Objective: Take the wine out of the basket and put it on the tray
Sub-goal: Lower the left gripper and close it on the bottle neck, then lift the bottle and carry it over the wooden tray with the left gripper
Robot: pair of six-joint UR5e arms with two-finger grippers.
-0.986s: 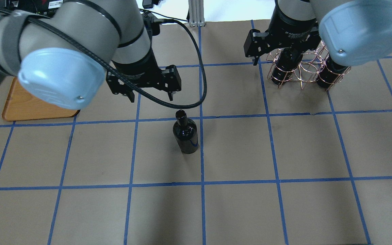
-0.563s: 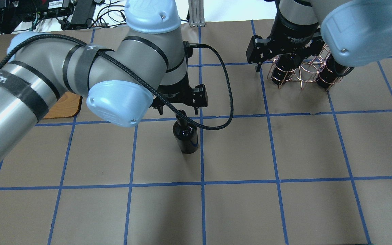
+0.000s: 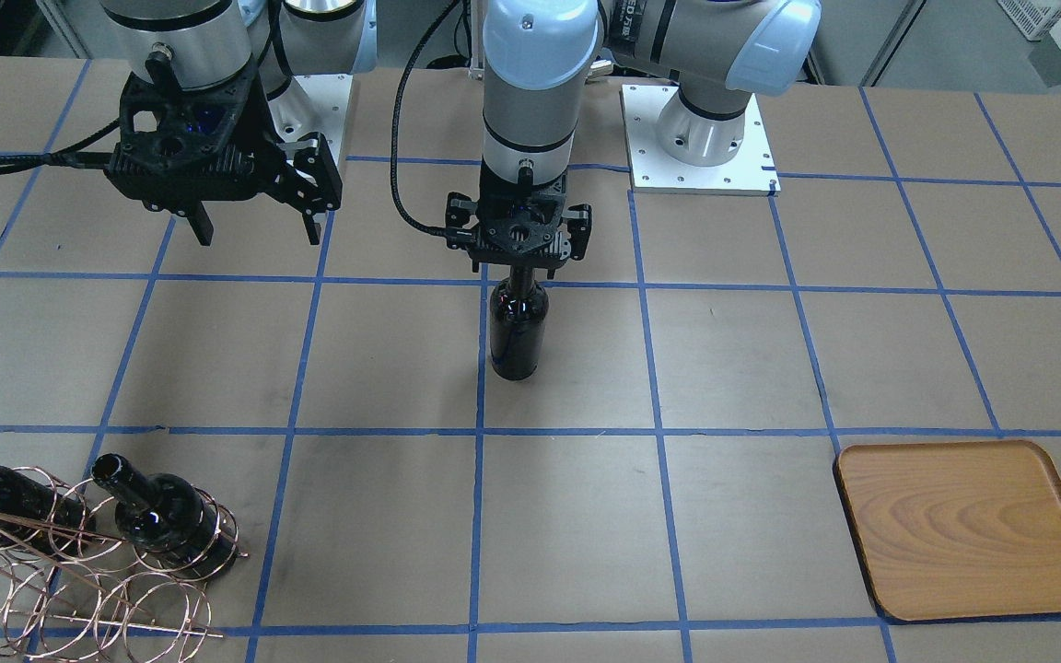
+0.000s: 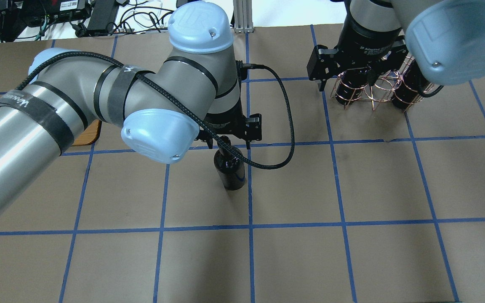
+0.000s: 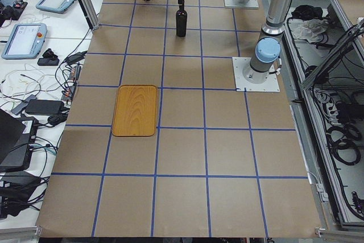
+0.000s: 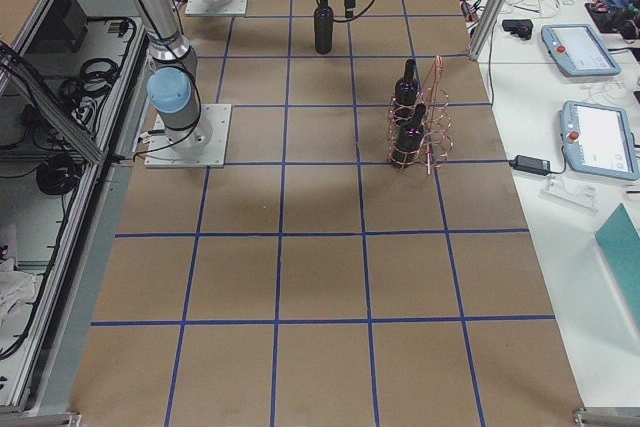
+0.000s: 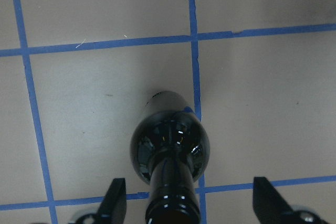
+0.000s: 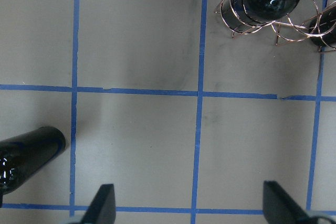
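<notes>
A dark wine bottle [image 4: 230, 168] stands upright on the table's middle, seen also in the front view [image 3: 517, 331]. My left gripper [image 4: 228, 145] is open, with one finger on each side of the bottle's neck [image 7: 170, 198]; the fingers [image 7: 115, 200] stand apart from the glass. My right gripper [image 3: 259, 230] is open and empty, raised near the copper wire basket [image 4: 373, 90]. The basket [image 3: 79, 571] holds two more dark bottles [image 3: 167, 516]. The wooden tray [image 3: 963, 529] lies empty at the far left side, mostly hidden by my left arm in the overhead view [image 4: 86, 132].
The table is brown paper with a blue tape grid. A black cable [image 4: 284, 126] loops from my left wrist beside the bottle. The two arm bases [image 3: 696, 138] stand at the robot's edge of the table.
My left arm has lowered and shifted sideways to the standing bottle, and its open fingers now flank the neck. My right gripper has shifted slightly by the basket.
</notes>
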